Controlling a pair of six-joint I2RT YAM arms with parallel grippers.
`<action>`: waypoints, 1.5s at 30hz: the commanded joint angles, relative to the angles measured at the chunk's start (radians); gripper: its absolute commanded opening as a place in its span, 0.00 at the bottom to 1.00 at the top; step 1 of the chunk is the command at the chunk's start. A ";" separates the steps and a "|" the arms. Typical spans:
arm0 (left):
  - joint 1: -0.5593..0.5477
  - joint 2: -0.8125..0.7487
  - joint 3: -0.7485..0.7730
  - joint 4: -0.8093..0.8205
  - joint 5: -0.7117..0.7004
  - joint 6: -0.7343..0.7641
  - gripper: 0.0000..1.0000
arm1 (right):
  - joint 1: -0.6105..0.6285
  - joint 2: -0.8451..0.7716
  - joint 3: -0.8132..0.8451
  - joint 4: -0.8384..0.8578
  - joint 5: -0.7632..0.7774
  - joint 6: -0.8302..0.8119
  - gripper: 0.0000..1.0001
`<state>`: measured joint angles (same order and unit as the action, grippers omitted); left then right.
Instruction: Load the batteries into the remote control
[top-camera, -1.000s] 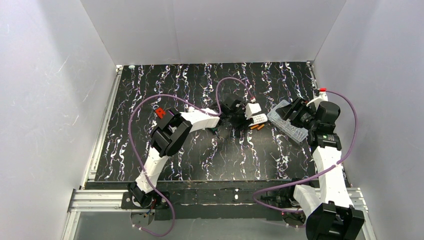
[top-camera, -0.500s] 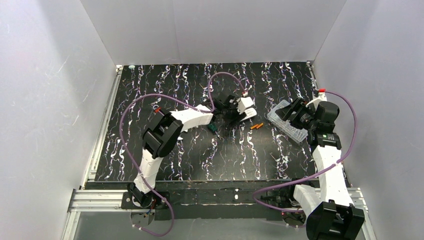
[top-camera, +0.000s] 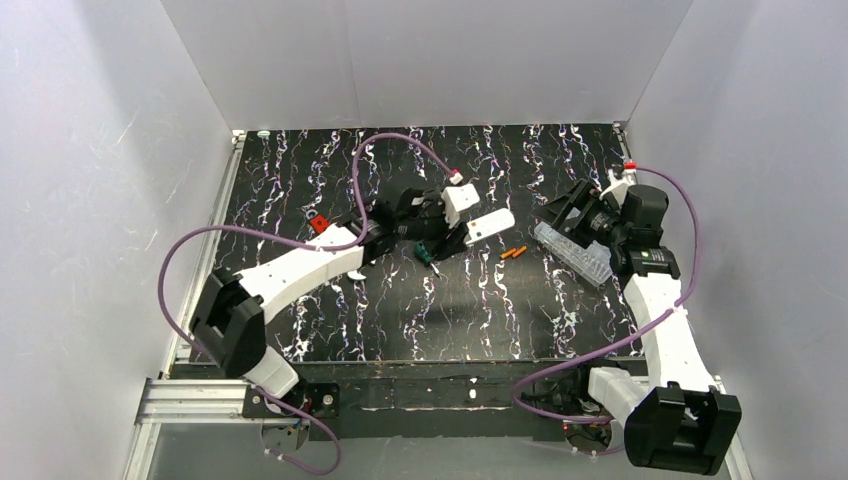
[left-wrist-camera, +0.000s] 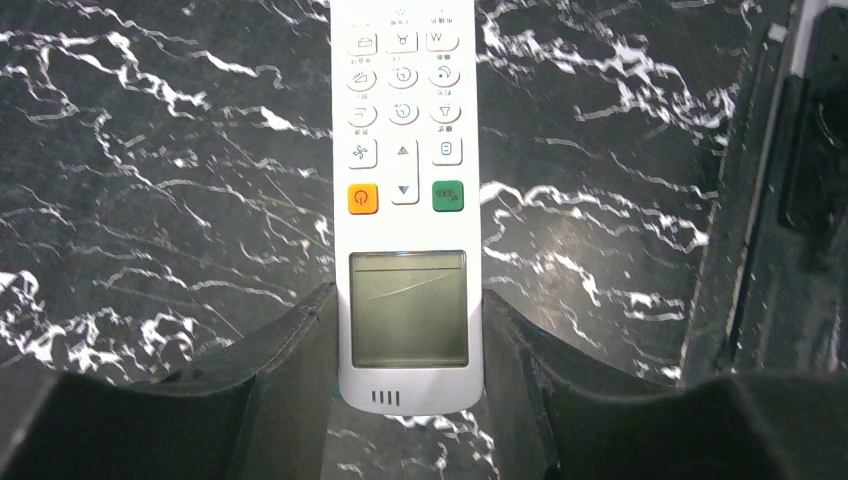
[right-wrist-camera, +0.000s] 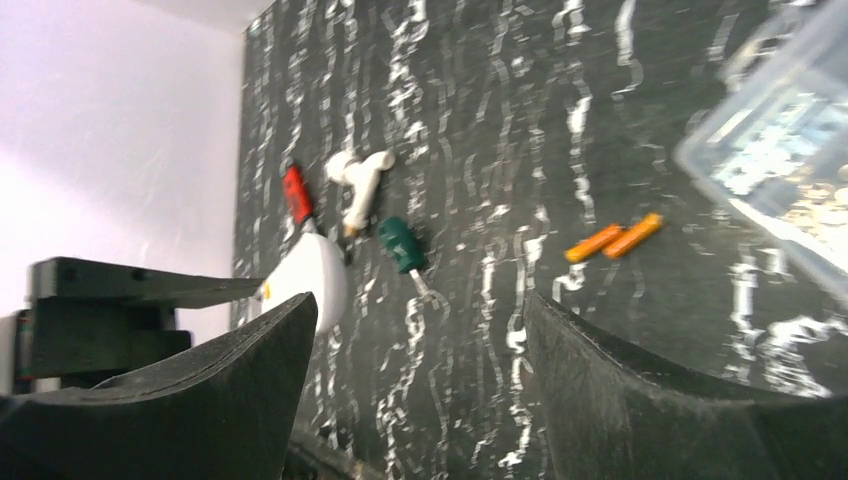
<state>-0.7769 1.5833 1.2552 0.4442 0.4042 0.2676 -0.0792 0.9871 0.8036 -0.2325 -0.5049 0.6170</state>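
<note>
remote control (left-wrist-camera: 405, 200) cropped at top, clear box (right-wrist-camera: 785, 165) blurred

Green-handled screwdriver (top-camera: 427, 254) lies flat on black marbled mat (top-camera: 300, 170), approx. mid-table. Clear plastic box (top-camera: 585, 260) sits at right, set diag. Small red piece (top-camera: 319, 224) at left, w/ white bent fitting (right-wrist-camera: 358, 185) near it.
</note>
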 joint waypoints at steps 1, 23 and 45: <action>-0.028 -0.087 -0.114 -0.006 0.004 0.012 0.00 | 0.042 0.024 0.062 0.094 -0.143 0.110 0.84; -0.063 -0.128 -0.144 0.021 -0.056 0.069 0.00 | 0.171 0.154 0.058 0.037 -0.173 0.137 0.83; -0.064 -0.150 -0.141 0.043 -0.105 0.056 0.00 | 0.248 0.282 0.020 0.299 -0.359 0.182 0.61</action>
<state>-0.8352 1.4902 1.1011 0.4847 0.3084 0.3214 0.1596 1.2846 0.8429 -0.0765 -0.7929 0.7837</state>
